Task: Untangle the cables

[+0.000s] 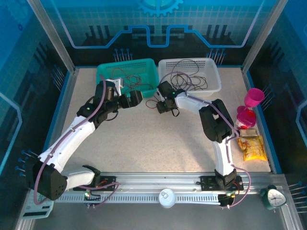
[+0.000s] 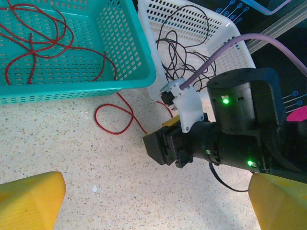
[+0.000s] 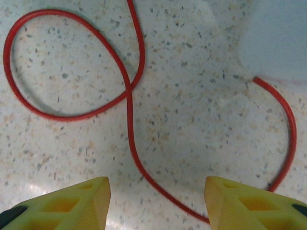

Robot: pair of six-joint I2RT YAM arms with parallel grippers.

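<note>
Red cable lies ungripped beneath the half-open right gripper; left gripper gapes empty.

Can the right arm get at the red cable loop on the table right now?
Probably yes: the right gripper hangs open just above the red cable, which lies on bare table with nothing blocking.

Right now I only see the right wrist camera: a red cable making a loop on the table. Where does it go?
Observer: The red cable runs up to the teal basket's front wall, and more red cable lies inside it.
Operator: Are there other cables?
Observer: Yes, black cables lie in the white basket beside the teal one.
Operator: What's the other arm doing?
Observer: The left end effector hovers open and empty near that loop.
</note>
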